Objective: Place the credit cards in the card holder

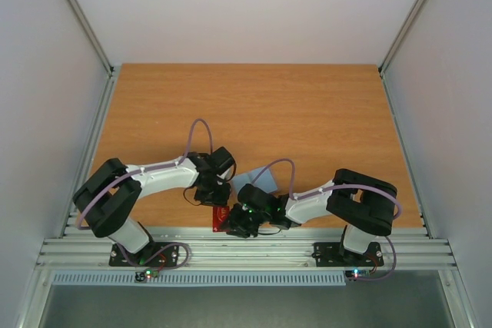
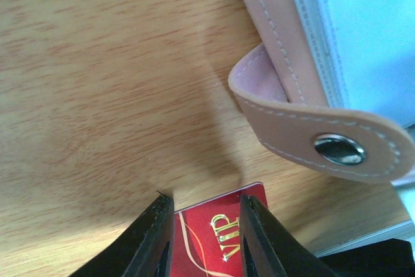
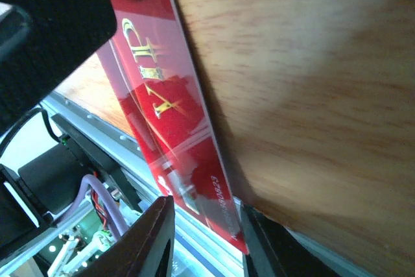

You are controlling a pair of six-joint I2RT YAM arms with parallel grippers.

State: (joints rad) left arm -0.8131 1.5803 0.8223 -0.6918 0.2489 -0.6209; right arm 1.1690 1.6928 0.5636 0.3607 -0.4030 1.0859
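A red card with gold "VIP" lettering [image 1: 220,219] lies at the table's front edge, its near end hanging over the rail. My left gripper [image 1: 216,197] stands over its far end, fingers apart, the card [image 2: 217,231] showing between and beneath them [image 2: 202,202]. My right gripper [image 1: 235,226] is open around the overhanging corner of the card [image 3: 172,108], one finger on each side [image 3: 204,209]. The card holder [image 1: 261,180] lies just behind, tan-pink with a snap strap [image 2: 311,121] and a light blue face [image 2: 369,30]. The other red card and the teal card are out of view.
The aluminium rail [image 1: 246,245] runs along the table's front edge and shows under the card in the right wrist view [image 3: 78,118]. White enclosure walls [image 1: 46,74] stand left, right and behind. The two arms crowd together at front centre.
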